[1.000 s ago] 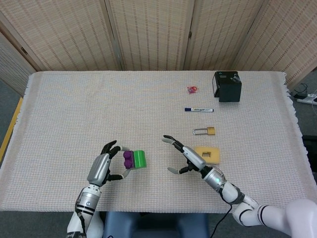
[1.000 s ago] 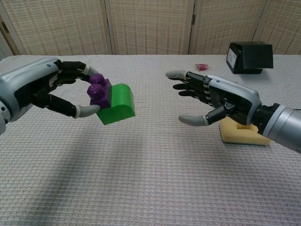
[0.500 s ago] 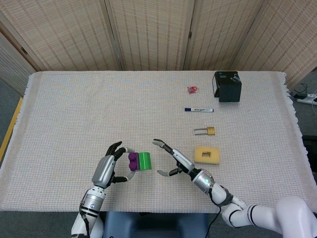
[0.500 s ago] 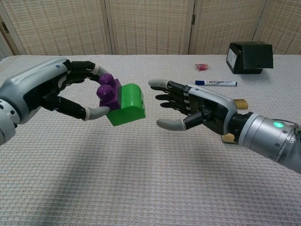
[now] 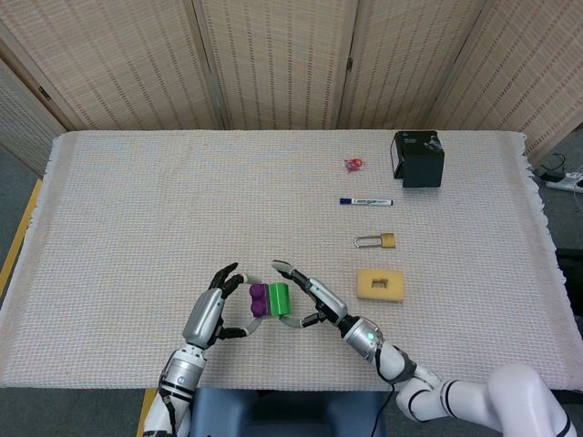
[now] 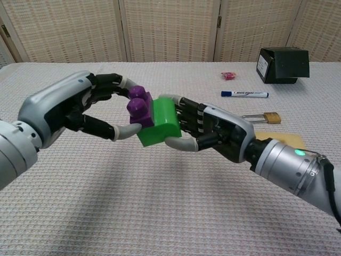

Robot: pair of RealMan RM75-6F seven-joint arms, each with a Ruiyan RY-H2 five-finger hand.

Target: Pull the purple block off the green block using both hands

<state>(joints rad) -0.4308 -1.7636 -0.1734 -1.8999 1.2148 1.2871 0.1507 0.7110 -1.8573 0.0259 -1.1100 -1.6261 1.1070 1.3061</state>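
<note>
Left hand [image 6: 69, 109] pinches purple block [image 6: 139, 106], right hand [image 6: 213, 130] seemingly gripping green block [image 6: 162, 121], pair held above table [image 6: 170, 213]; light rigid plastic, likely snug studs, so grip sides firmly.

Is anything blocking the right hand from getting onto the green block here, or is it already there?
Nothing visible stands in the way. The right hand has its fingers around the green block, while the left hand holds the purple block. The two blocks are still joined, held above the table.
</note>
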